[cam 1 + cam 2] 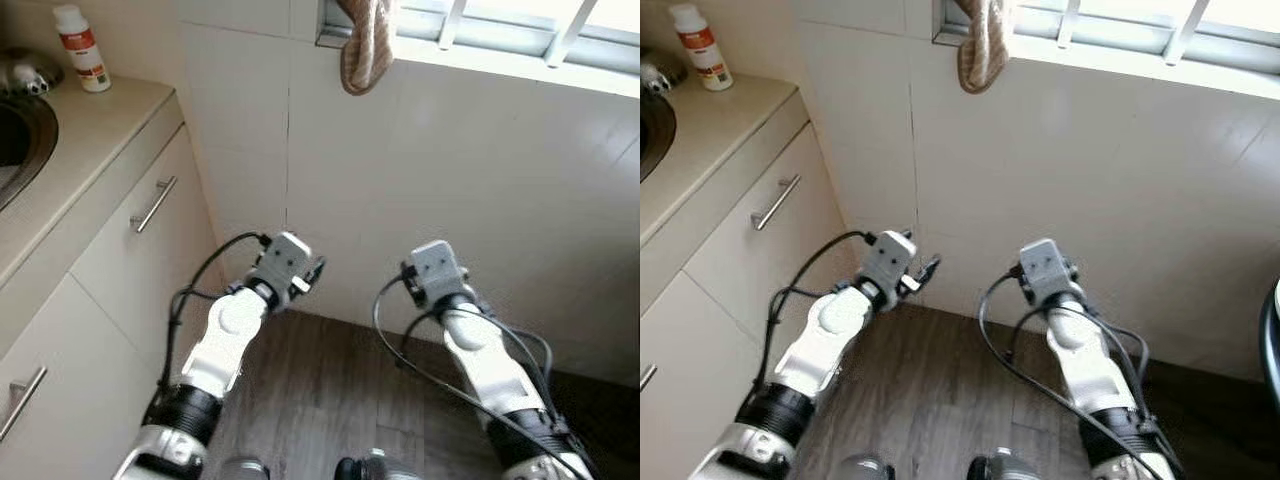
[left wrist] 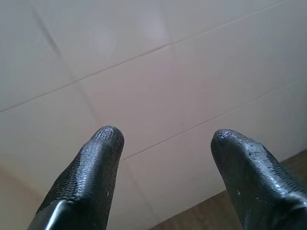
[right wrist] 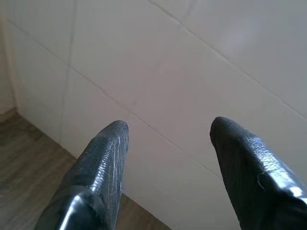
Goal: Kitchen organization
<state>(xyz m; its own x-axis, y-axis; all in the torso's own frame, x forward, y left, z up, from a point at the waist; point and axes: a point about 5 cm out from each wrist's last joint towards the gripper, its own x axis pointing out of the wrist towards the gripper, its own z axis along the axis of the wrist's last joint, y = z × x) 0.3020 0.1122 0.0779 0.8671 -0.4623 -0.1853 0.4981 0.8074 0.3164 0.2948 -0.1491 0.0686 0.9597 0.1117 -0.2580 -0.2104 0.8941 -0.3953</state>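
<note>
Nothing that I could call the task's own thing was in my hands. The nearest candidates sat on the beige counter (image 1: 100,120) off to my left: a white bottle with a red label (image 1: 81,48) standing upright at the back corner, and beside it the rim of a steel sink (image 1: 25,140) with something shiny and rounded at its far edge that I could not identify. I judged I was between jobs, facing the tiled wall (image 1: 450,180) rather than the counter, so the next move called for turning right toward the dark round table before reaching for anything.

My left gripper (image 2: 165,143) had its two black fingers spread apart with nothing between them, pointed at the wall near the floor. My right gripper (image 3: 168,134) was spread and empty likewise. The fingertips (image 2: 106,136) were rounded and covered in a fine pebbled rubber, which I judged would hold a smooth plastic bottle well enough.

The wall was large glossy off-white tiles with thin grout lines. Below it ran a dark wood-grain floor (image 1: 330,390). The cabinet fronts (image 1: 140,260) under the counter were flat, matte cream, with slim metal bar handles (image 1: 153,204). Above, a brownish knotted cloth (image 1: 367,45) hung limp from the sill of a white-barred window (image 1: 520,30).
</note>
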